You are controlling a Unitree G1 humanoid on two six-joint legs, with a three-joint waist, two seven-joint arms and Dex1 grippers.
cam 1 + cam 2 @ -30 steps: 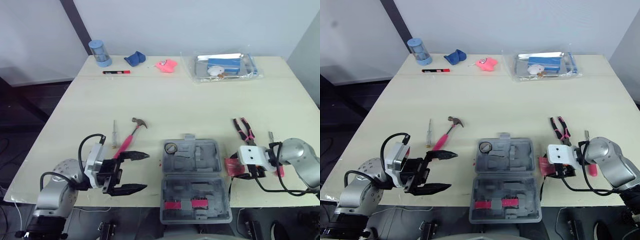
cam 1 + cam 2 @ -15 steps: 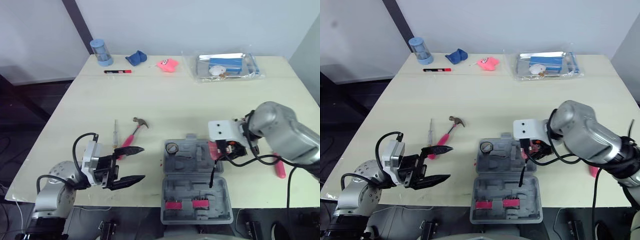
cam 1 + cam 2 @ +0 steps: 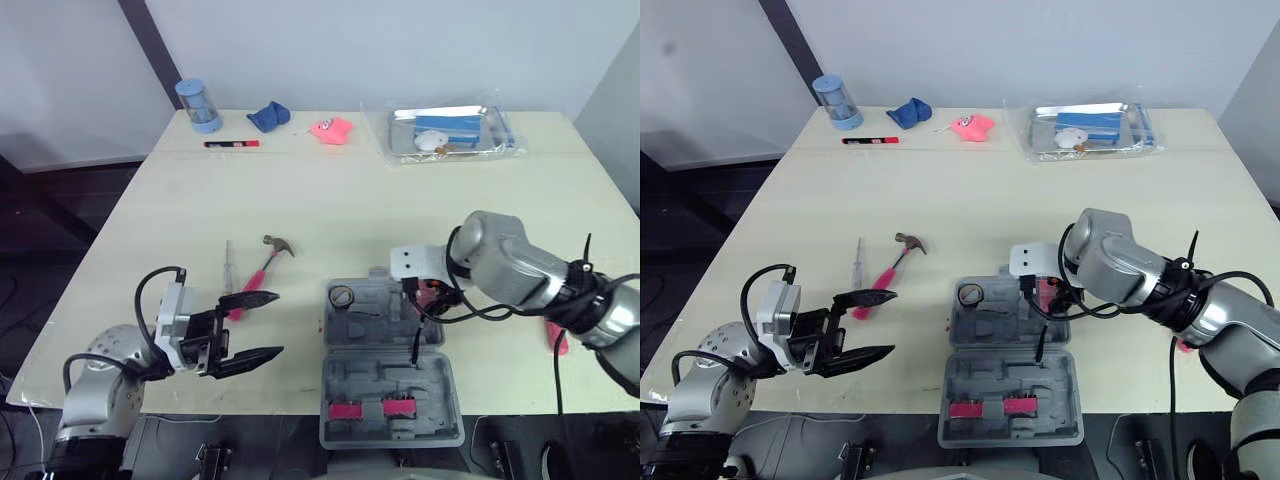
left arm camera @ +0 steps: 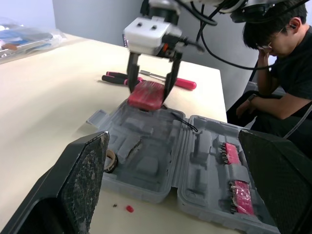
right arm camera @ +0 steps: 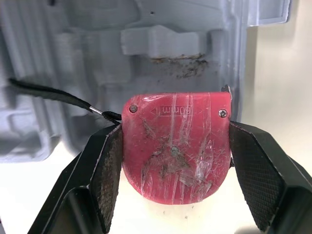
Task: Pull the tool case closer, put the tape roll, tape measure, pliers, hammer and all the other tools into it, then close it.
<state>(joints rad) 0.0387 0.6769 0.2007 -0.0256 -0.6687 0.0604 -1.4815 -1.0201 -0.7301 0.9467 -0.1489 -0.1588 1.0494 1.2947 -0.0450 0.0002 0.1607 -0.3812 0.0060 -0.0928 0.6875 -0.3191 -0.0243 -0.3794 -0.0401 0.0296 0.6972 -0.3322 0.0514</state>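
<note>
The tool case is grey moulded plastic, matt and faintly grubby in its hollows, and the tape measure is red plastic whose gloss is broken by scratches and scuffs, with small metal screws in its face. The black fingers on either side of it have a rough cross-hatched grip face, while the left arm's fingers look gritty and speckled. The surface is smooth, pale and matt, the hammer has a dull metal head on a pink handle, and the tray at the back is shiny metal inside a clear glossy plastic bag.
</note>
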